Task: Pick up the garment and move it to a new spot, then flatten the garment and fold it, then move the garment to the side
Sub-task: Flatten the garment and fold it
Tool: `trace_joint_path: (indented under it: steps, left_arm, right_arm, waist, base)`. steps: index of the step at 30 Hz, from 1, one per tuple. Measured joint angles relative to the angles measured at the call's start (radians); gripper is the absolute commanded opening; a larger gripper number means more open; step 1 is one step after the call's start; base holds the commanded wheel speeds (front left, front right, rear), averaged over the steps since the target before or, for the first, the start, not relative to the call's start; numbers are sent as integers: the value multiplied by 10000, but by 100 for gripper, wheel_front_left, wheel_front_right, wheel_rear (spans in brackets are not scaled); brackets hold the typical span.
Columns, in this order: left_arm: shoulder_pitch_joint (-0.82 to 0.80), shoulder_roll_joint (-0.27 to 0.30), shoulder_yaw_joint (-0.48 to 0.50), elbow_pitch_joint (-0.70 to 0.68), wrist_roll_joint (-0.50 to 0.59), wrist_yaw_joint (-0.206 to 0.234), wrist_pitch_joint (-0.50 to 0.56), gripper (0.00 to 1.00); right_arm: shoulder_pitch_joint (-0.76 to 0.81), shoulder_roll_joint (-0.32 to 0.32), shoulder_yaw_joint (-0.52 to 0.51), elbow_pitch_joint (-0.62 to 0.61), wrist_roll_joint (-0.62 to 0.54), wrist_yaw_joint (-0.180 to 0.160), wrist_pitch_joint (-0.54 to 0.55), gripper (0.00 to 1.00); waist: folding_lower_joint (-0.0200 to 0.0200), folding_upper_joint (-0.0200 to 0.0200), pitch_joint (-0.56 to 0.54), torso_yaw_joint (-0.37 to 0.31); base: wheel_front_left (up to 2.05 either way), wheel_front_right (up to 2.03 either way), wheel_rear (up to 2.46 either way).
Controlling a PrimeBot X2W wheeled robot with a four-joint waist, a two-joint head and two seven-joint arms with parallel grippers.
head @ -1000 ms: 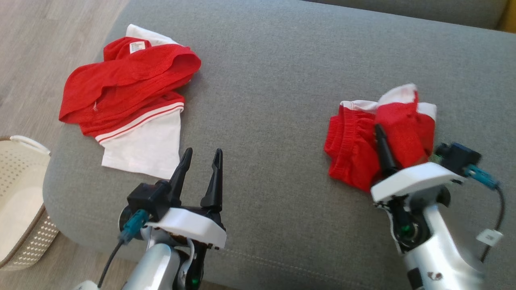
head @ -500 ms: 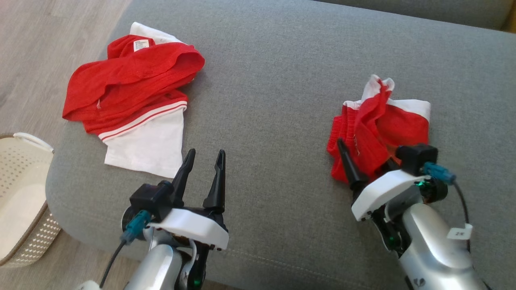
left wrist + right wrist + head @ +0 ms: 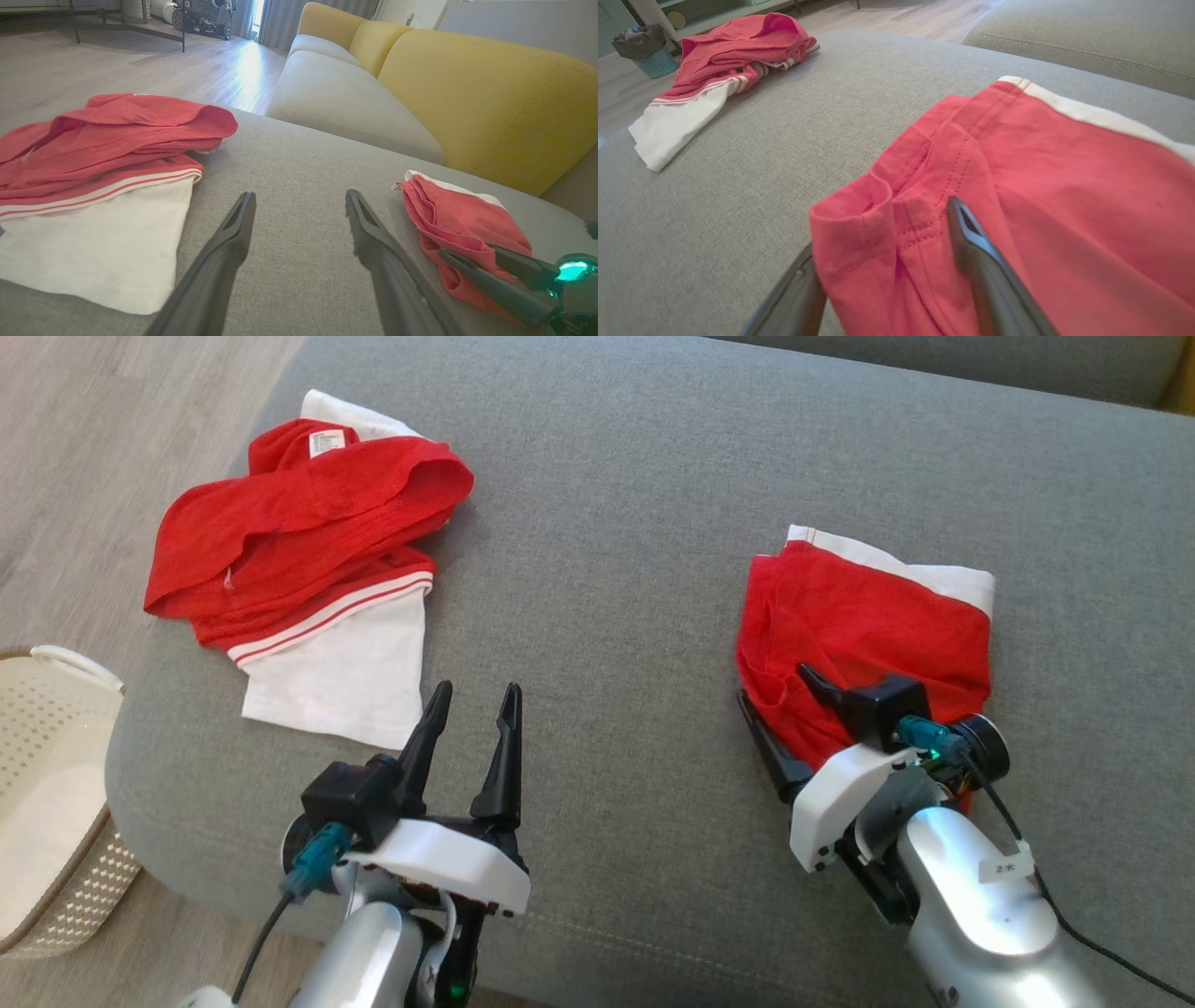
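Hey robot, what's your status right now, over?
Left tool open, hovering above cushion. Right tool open, straddling near edge of red garment. Red-and-white shirt lies apart, not in the way.

Loads of bare grey cushion [image 3: 607, 523] down the middle, between the red-and-white shirt pile [image 3: 308, 551] on the left and the folded red shorts [image 3: 868, 616] on the right, so that lane's wide open. The left gripper [image 3: 474, 691] sits just beside the shirt's white hem, fingers spread over bare cushion. The right gripper [image 3: 775, 689] has the shorts' near edge bunched between its spread fingers. A basket [image 3: 47, 756] crowds the floor by the left corner.
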State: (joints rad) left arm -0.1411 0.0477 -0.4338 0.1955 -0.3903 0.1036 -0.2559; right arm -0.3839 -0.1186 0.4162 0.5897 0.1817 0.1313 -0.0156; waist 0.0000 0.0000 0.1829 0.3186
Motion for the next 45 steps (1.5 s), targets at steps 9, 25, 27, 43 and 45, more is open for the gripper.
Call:
trace_joint_path:
  steps: [9,25,27,43,45]
  left_arm:
    - [5,0,69,13,10,19,2,100]
    - [186,2,290,-493,230,-71,0,100]
    - [188,2,293,-573,267,-67,0,100]
    - [639,6,313,-631,366,-82,0,100]
    - [639,6,313,-629,366,-82,2,100]
  right_arm:
    - [115,15,-529,-773,792,0,-261,100]
    - [2359,-174,-3940,-4491,-537,0,-1340,100]
    - [2680,86,-4324,-4638,-800,0,-1488,100]
    - [3407,715,-5045,-4721,-1290,0,-1839,100]
    - [3407,717,-5091,-4683,-1290,0,-1839,100]
  waist:
    - [0,0,-255,-230]
    - [0,0,-826,-1257]
    - [0,0,-817,-1330]
    - [0,0,-690,-1600]
    - [0,0,-673,-1562]
  base:
    - [0,0,0]
    - [0,0,0]
    - [0,0,0]
    - [0,0,0]
    - [0,0,0]
